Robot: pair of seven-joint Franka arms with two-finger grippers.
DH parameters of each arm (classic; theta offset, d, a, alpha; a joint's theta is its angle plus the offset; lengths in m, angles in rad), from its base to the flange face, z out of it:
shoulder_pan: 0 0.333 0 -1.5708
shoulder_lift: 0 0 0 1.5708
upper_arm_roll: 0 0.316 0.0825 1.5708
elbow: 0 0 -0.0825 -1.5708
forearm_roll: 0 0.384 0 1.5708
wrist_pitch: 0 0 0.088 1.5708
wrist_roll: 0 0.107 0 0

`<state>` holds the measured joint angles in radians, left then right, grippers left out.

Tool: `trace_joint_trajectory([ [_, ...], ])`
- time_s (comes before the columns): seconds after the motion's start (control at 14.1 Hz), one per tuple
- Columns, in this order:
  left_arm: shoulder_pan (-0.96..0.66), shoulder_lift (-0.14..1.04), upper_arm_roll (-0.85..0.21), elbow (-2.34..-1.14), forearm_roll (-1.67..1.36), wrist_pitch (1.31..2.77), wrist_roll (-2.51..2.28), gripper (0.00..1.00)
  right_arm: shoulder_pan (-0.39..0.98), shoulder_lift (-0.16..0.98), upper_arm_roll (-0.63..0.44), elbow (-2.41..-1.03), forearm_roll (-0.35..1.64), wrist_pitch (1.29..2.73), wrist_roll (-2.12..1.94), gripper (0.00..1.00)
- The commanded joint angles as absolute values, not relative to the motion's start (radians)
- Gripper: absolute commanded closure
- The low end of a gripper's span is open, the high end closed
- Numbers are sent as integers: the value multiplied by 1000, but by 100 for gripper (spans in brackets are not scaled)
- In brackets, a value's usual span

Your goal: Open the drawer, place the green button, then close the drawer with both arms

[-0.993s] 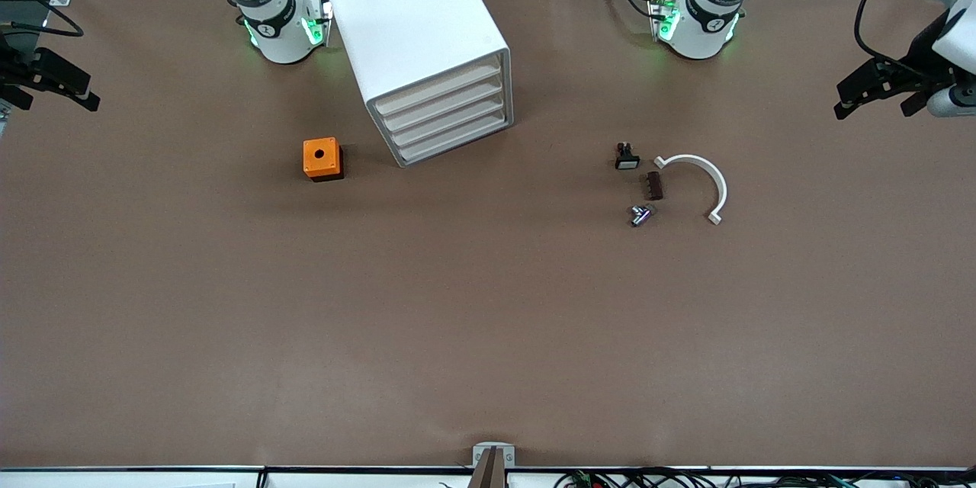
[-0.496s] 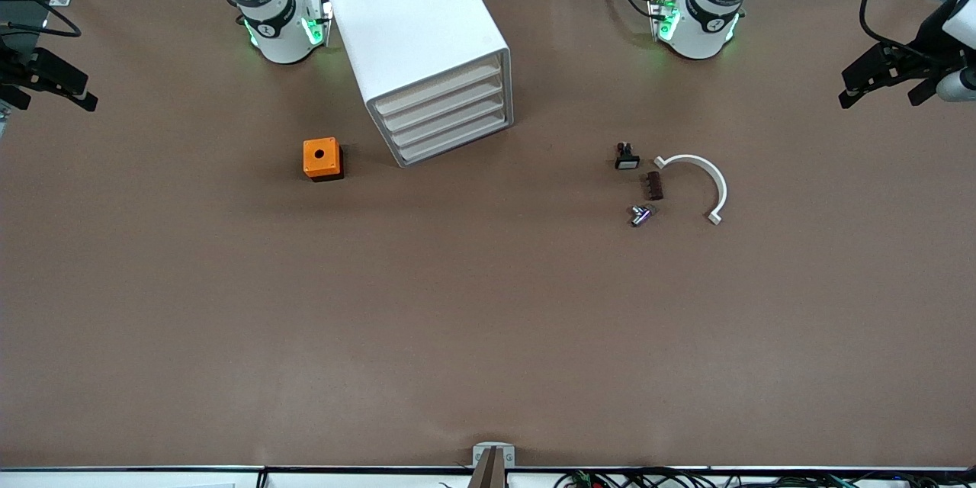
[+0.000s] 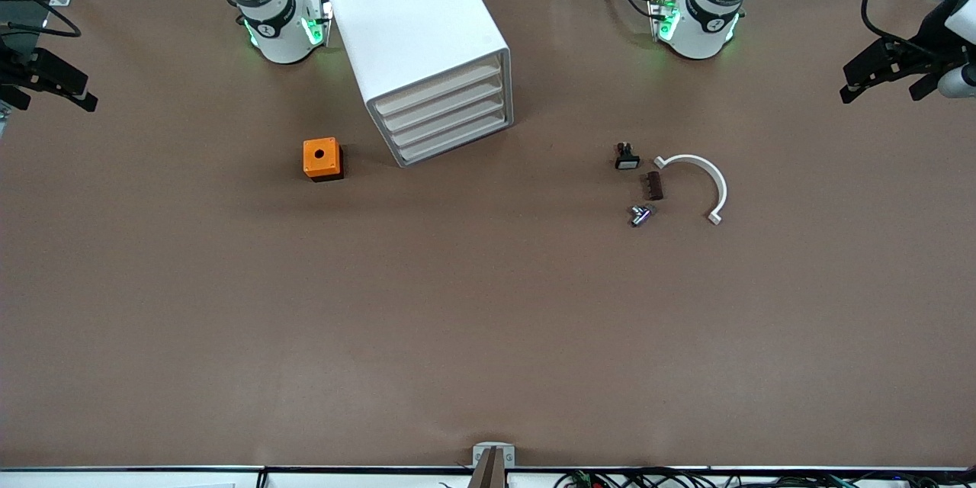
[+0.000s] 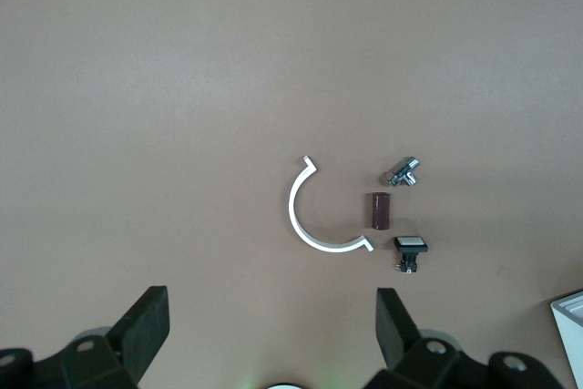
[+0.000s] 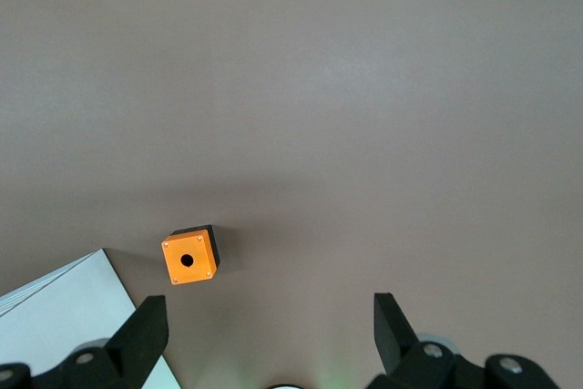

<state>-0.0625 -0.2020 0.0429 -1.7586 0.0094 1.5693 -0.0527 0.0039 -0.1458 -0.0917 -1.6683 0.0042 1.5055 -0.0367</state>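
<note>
Left gripper (image 4: 273, 316) hangs over the left arm's end of the brown table (image 3: 488, 320), black fingers (image 4: 146, 321) spread wide, nothing between them. The tiny push button (image 3: 640, 215), which reads shiny silvery with a dark bluish body and whose cap colour can't be made out, lies on the table well apart from those fingers, toward the table's middle. Just beside it are a small dark brown cylinder (image 3: 654, 185), a black white-faced button (image 3: 627, 158) and a white half-ring plastic clip (image 3: 705, 179); none of them touches the fingers. Right gripper (image 5: 271, 316) hangs over the right arm's end of the table, fingers (image 5: 146, 330) also wide apart and empty. An orange square box with a round hole on a black base (image 3: 321, 158) sits on the table well clear of the right fingers, beside the large white rounded-corner cabinet (image 3: 412, 23). Lowest cream-fronted drawer (image 3: 457, 141) of the cabinet's four is shut flush, as are the three above it, far from both pairs of fingers. Neither gripper touches anything.
</note>
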Motion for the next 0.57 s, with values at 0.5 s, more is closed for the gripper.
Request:
trace_joint_trajectory([
  [0.5, -66, -78, 41, -1611, 3, 1501, -60, 0, -3, -161, -87, -1681, 12, 1502, -37, 0],
])
